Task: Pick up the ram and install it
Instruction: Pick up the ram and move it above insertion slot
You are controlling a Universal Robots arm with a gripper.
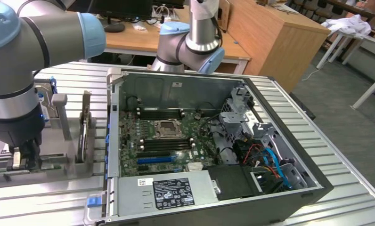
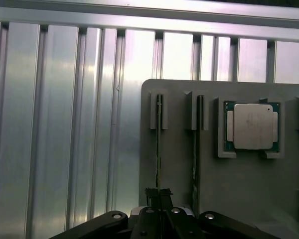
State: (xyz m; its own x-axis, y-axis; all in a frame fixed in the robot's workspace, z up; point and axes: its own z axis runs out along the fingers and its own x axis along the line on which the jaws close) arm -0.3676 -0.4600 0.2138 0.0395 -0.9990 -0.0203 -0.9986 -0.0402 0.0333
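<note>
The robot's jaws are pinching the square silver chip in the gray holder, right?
No. The wrist view shows the jaws shut on the ram stick standing on edge in the gray holder; the square silver chip lies untouched.

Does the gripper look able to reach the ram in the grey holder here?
Likely yes: the gripper sits right over the ram, fingers pinched on its upper edge, with that edge between them.

Table shiny ribbed alu, holder matt grey plastic, CPU lid dull silver metal.
</note>
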